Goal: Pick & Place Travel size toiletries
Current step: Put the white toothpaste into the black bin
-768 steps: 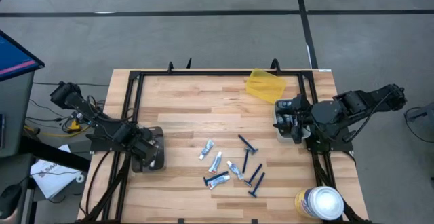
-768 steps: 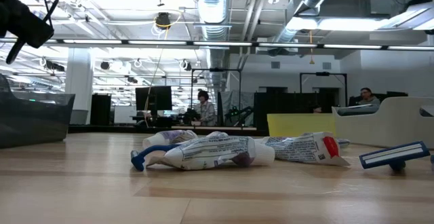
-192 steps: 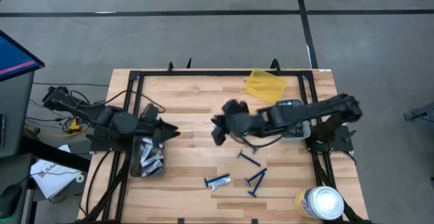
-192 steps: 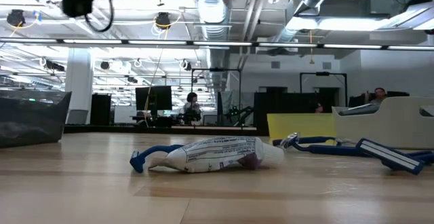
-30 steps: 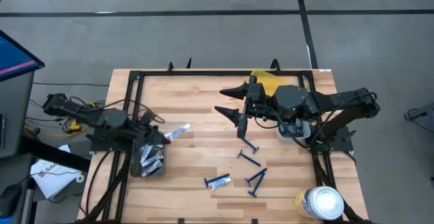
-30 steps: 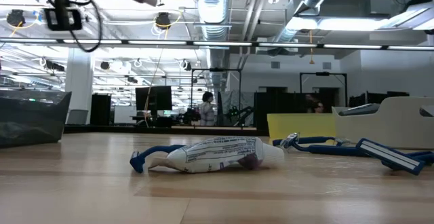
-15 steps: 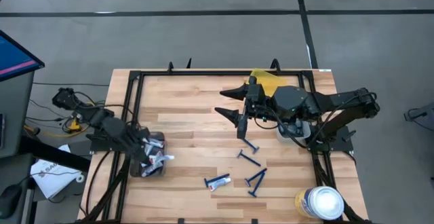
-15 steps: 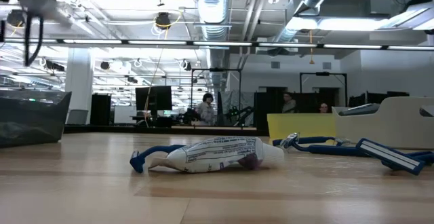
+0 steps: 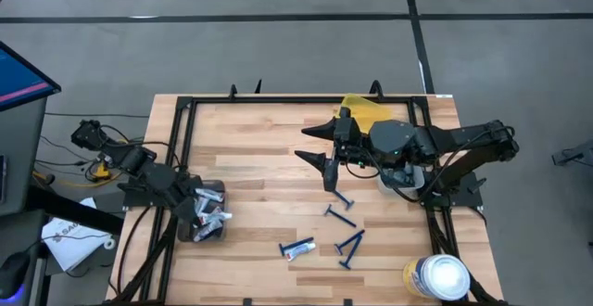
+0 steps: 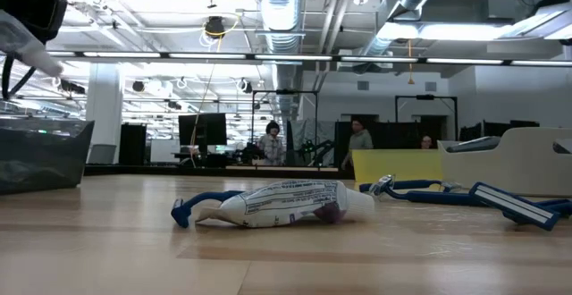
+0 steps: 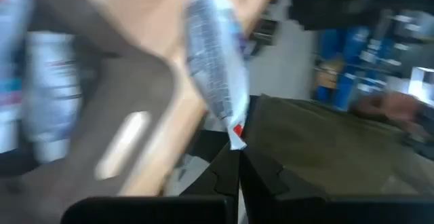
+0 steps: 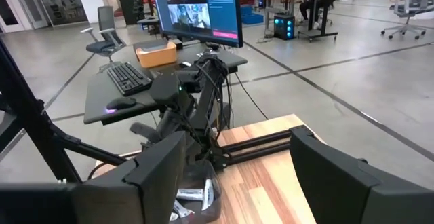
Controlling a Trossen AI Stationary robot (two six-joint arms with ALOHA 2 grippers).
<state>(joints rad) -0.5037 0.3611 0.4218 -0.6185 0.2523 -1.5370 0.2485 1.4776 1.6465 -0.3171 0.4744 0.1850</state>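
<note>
Wooden table (image 9: 269, 158) fills mid-frame; at its left, the left gripper (image 9: 206, 211), clamped on a blurred tube (image 9: 217, 218), hangs over the half-hidden bin (image 9: 209, 191). Right gripper (image 9: 320, 148), spread empty, hovers centre above razors (image 9: 343, 223).

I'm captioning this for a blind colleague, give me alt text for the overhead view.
The left tool holds a white tube over a dark bin of toiletries; the right tool hangs open above mid-table. Razors and one tube lie on the wood.

Bright overhead ceiling light; heavy left-wrist motion blur.
</note>
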